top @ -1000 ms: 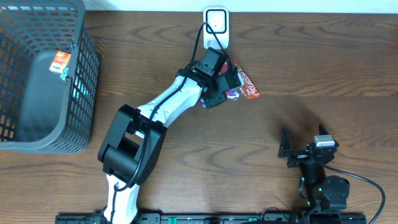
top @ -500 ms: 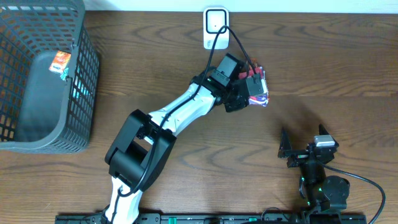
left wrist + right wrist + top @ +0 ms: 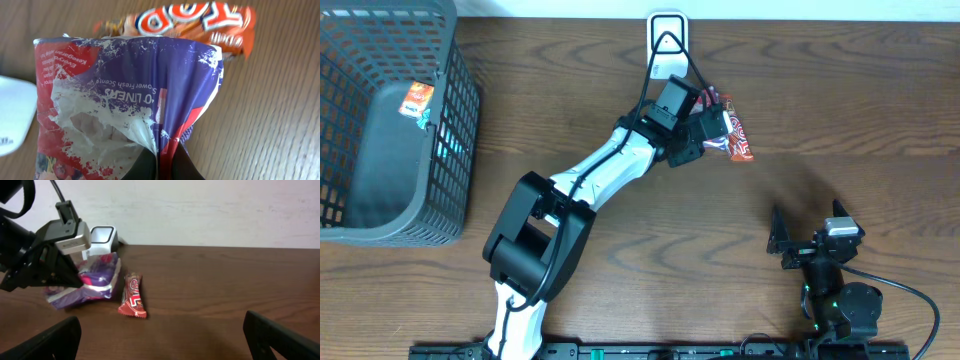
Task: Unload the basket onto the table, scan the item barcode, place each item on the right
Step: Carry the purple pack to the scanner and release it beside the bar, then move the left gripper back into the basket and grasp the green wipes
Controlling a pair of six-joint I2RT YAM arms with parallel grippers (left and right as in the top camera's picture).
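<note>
A: State of the left tool (image 3: 160, 164)?

B: Clamped shut on the pouch (image 3: 125, 95), with a thin pinch of film between its fingers. The right tool (image 3: 161, 330) stood wide open, held nothing, and was well apart from the work.

A: How was the pouch judged to handle?

B: Light and soft. The film was crinkled and glossy, so likely slippery and prone to sag or twist from a single pinch. Not fragile. A hold on a seam or gathered edge seemed soundest, and the flat printed face should be left uncovered for reading.

A: Position relative to the tool?

B: The film was nipped at one edge. The body of the pouch spread out beyond the fingertips, unsupported. No barcode could be made out on the face shown.

A: And in the scene?

B: Near the scanner (image 3: 667, 40), a little to its right and nearer the robot. A bar (image 3: 132, 296) lay on the tabletop (image 3: 840, 100) just beside the pouch. Whether the pouch touched the tabletop could not be told.
</note>
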